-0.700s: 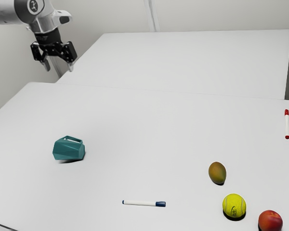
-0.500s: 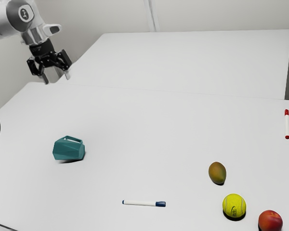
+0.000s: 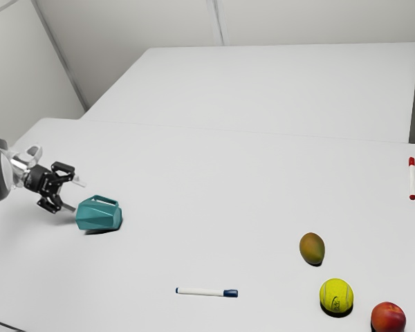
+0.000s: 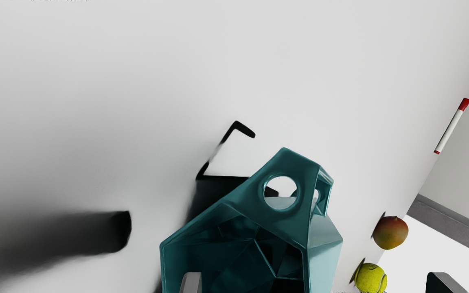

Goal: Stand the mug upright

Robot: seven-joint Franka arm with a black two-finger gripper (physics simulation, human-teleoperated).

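While the white table (image 3: 214,207) spreads across the scene, the claw (image 3: 77,197) is released, its fingers apart, at the exterior view's left, close to the mug (image 3: 99,216). Teal and many-faceted, the mug lies on its side on the table's left part, its dark hollow mouth toward the claw, its angular handle uppermost. Near right sits a yellow tennis ball (image 3: 336,296); far right, a red-capped marker (image 3: 412,180).
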